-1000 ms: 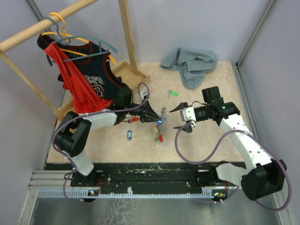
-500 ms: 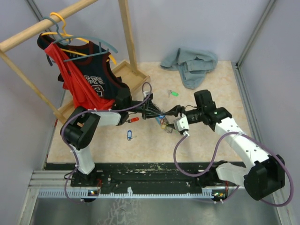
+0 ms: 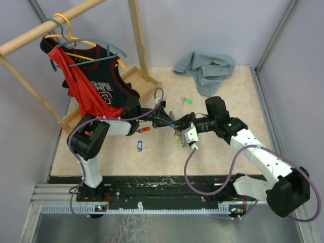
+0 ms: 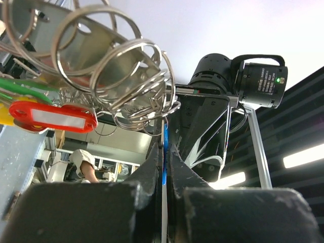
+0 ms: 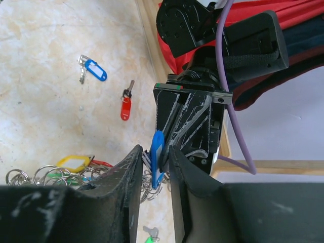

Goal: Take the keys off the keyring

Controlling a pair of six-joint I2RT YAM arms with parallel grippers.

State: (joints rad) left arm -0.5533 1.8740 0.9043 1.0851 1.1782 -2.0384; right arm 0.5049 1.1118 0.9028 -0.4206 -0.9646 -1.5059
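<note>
Left arm lay stretched low to the right, left gripper clamped on a blue tag. Right arm bent in from the right, right gripper fingers flanking the same tag; whether they pinched it, could not tell. Keyring and its keys bunched just beside both grippers.

In the left wrist view the keyring bunch runs off the frame at 10 o'clock. The yellow tag and green tag are cut by the 9 o'clock edge, and the blue tag shows only as an edge-on sliver pinched between the left fingers. In the right wrist view the right fingers cover the bunch's 3 o'clock end, and whether they touch the blue tag cannot be told. From the top, the keys are too small to count.
</note>
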